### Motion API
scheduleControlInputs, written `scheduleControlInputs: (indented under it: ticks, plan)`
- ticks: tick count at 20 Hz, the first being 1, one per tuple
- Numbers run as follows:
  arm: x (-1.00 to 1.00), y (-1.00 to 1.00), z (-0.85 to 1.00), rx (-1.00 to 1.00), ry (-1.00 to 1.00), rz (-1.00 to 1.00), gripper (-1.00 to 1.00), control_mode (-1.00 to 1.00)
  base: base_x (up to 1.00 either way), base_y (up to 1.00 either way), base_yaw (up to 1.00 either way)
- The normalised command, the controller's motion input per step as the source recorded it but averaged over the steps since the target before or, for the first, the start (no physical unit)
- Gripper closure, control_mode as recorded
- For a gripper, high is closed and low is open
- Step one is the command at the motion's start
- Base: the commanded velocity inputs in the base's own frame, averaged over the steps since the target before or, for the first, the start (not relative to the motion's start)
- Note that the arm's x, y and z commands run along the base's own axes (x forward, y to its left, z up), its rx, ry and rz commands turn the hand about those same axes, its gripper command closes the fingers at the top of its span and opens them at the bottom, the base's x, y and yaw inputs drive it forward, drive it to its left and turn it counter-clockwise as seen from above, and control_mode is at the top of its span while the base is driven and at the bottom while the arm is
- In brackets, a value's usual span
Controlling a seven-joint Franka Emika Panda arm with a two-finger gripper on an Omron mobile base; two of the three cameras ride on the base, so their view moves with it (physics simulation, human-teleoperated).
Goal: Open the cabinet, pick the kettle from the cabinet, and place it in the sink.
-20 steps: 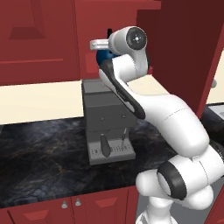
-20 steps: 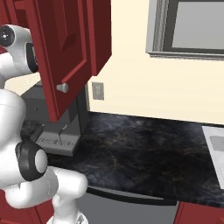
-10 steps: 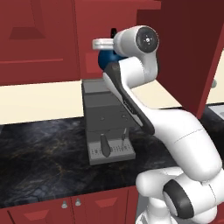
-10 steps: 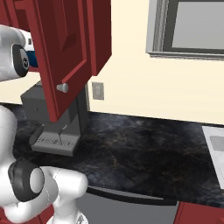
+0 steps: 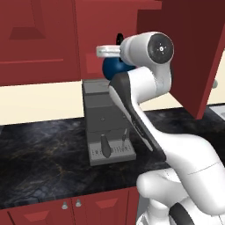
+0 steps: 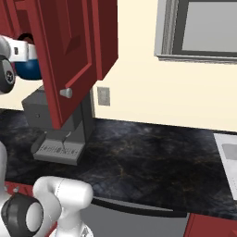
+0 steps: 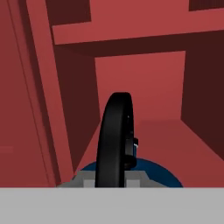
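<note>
The gripper is clamped on the black arched handle of the kettle — the blue body hangs just below the fingers. Ahead of the gripper the cabinet interior is seen, its door swung wide open.

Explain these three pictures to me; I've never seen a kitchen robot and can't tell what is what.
It is a rendered kitchen with a white robot arm on a mobile base. Two pictures come from cameras on the base, behind the arm to its left and right. The third looks along the end effector, which is shut on the black handle of the blue kettle, at the open red cabinet. The cabinet's door is swung wide. On the dark counter stands a grey coffee machine. The sink lies at the far right.
</note>
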Motion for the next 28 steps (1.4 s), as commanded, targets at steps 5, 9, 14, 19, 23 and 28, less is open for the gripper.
scheduleControlInputs:
  ticks: [5, 9, 14, 19, 23, 28]
  plan:
    - [-0.66, -0.08, -0.11, 0.00, 0.00, -0.06, 1.00, -1.00, 0.00, 0.00, 0.00]
    - [-0.56, -0.14, -0.13, 0.00, 0.00, -0.05, 1.00, -1.00, 0.00, 0.00, 0.00]
    - [-0.45, -0.15, -0.23, 0.00, 0.00, -0.10, 1.00, -1.00, 0.00, 0.00, 0.00]
    - [-0.48, -0.12, -0.32, 0.00, -0.04, -0.08, 1.00, -1.00, 0.00, 0.00, 0.00]
    - [-0.37, -0.05, -0.25, 0.00, -0.04, -0.09, 1.00, -1.00, 0.00, 0.00, 0.00]
    - [-0.33, -0.04, -0.22, 0.01, -0.03, -0.07, 1.00, -1.00, 0.00, 0.00, 0.00]
